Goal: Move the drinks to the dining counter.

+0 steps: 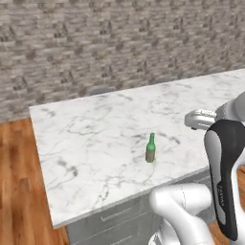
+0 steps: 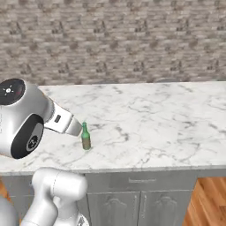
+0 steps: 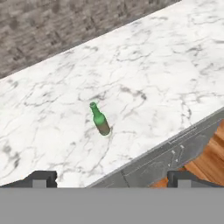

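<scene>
One of the drinks, a green glass bottle [image 1: 150, 149], stands upright on the dining counter [image 1: 95, 124], a white grey-veined marble slab, not far from its front edge. The bottle [image 2: 86, 137] appears just beside the arm's white wrist in the right base view. In the hand view the bottle [image 3: 100, 120] stands alone on the marble [image 3: 153, 65], well ahead of my gripper [image 3: 113, 179]. The gripper is open and holds nothing; its two dark fingertips [image 3: 41, 178] stand far apart, back over the counter's front edge.
A grey stone-brick wall [image 1: 119, 43] runs behind the counter. Grey drawer fronts [image 2: 141, 198] sit under the front edge. Wooden floor [image 1: 19, 182] lies past the slab's free left end and shows at the lower right [image 2: 207, 198].
</scene>
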You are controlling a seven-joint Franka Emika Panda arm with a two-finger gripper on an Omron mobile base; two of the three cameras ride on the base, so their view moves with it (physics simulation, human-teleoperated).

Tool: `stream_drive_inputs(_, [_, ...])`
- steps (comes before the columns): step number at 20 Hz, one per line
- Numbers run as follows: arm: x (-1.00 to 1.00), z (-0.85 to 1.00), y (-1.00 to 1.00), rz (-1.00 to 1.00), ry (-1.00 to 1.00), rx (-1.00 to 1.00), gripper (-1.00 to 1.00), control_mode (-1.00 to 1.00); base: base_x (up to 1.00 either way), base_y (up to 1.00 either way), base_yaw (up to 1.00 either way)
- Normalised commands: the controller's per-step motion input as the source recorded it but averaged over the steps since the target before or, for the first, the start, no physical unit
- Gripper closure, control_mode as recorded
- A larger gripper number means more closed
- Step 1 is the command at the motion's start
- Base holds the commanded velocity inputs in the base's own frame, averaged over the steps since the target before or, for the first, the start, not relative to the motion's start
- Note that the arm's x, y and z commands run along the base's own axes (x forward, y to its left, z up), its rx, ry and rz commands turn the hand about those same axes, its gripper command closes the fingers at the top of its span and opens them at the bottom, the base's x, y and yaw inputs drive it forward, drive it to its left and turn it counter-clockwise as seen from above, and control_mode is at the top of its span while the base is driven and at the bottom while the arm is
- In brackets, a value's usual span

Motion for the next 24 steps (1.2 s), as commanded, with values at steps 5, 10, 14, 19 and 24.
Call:
stream_drive_inputs(5, [0.00,0.00,0.00,0.00,0.00,0.00,-1.00,1.00,0.00,0.00,-1.00])
stream_drive_inputs(10, [0.00,0.00,0.00,0.00,0.00,0.00,-1.00,1.00,0.00,0.00,-1.00])
stream_drive_inputs(14, [0.00,0.00,0.00,0.00,0.00,0.00,-1.00,1.00,0.00,0.00,-1.00])
stream_drive_inputs(19, [0.00,0.00,0.00,0.00,0.00,0.00,-1.00,1.00,0.00,0.00,-1.00])
stream_drive_inputs(24, [0.00,0.00,0.00,0.00,0.00,0.00,-1.00,1.00,0.00,0.00,-1.00])
